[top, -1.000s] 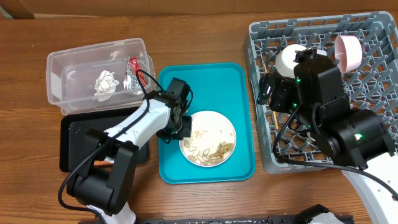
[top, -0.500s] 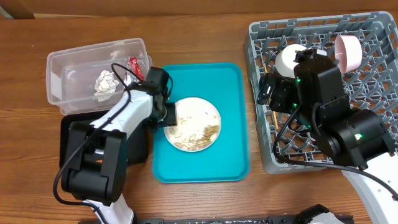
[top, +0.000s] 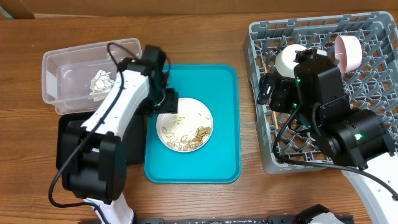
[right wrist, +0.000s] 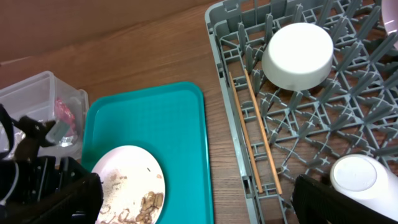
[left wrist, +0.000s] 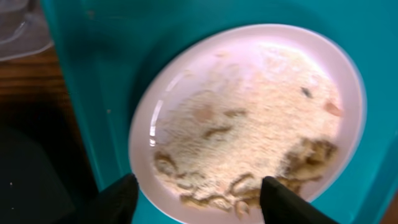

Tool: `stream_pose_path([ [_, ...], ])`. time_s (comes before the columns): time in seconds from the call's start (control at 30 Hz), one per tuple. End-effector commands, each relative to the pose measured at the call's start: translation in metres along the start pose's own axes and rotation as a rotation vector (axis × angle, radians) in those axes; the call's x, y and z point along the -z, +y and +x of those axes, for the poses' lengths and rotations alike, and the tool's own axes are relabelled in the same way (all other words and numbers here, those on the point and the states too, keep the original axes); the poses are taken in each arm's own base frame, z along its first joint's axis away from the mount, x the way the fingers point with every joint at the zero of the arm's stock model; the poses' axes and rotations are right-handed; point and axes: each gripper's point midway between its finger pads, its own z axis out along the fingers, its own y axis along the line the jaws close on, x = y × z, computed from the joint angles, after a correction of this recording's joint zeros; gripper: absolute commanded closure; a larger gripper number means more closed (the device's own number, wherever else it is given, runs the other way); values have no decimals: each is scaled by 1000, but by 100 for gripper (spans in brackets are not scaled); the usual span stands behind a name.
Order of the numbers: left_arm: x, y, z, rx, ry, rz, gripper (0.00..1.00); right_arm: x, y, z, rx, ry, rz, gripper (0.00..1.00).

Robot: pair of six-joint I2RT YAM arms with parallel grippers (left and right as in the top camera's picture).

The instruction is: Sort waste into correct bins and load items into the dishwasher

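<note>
A robot's left gripper (left wrist: 199, 183) hovers over the white plate (top: 185, 124) at its 10 o'clock rim on the teal serving tray (top: 217, 81), which sits at the centre of the wooden counter (top: 205, 31). The left wrist view gives the close look. The jaws stand partly apart, one finger outside the rim and the other over the plate's inner edge, and they do not yet clamp it. Beige food scraps (left wrist: 249, 124) cover much of the plate, with browner curls gathered toward 5 o'clock.

At the counter's 10 o'clock stands the clear tub (top: 74, 59), holding the crumpled silvery wrapper (top: 101, 82). The black tray (top: 65, 134) lies just below it, partly under the arm. Only the right wrist view catches the small red packet (right wrist: 62, 111) through the tub's wall, and its print is too small to read.

The grey dish rack (top: 373, 81) fills the counter's 3 o'clock side. There the right gripper (right wrist: 197, 182) hangs over the rack's 9 o'clock edge with its jaws wide and empty. Overhead, the arm hides much of what the right wrist view shows: the chopsticks (right wrist: 263, 134) lying side by side on the lattice, and the small white cup (right wrist: 353, 176) at 5 o'clock. The upturned white bowl (right wrist: 297, 55) appears in both views. The pink bowl (top: 348, 51) shows in full only from overhead, at the rack's 12 o'clock.
</note>
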Motion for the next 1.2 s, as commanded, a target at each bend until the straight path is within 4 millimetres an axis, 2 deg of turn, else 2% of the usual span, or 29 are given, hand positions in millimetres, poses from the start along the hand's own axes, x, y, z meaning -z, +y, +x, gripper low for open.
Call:
stream_pose_path([
  [0.0,4,-31,11,-127,30,0,40,2,-1,-4,-5,-16,3,0],
  [0.07,-2,-40,29,-171,76,-47,50,2,-1,-4,-5,-16,3,0],
  [0.2,-20,-54,59,-236,144,-92,57,2,-1,-4,-5,-16,3,0],
  [0.27,-28,-60,73,-258,172,-102,64,2,-1,-4,-5,-16,3,0],
  [0.4,-37,-71,92,-295,207,-102,65,2,-1,-4,-5,-16,3,0],
  [0.73,-66,-78,110,-358,195,-131,61,2,-1,-4,-5,-16,3,0],
  [0.9,-77,-67,104,-362,152,-177,58,2,-1,-4,-5,-16,3,0],
  [1.17,-88,-69,107,-366,145,-143,57,2,-1,-4,-5,-16,3,0],
])
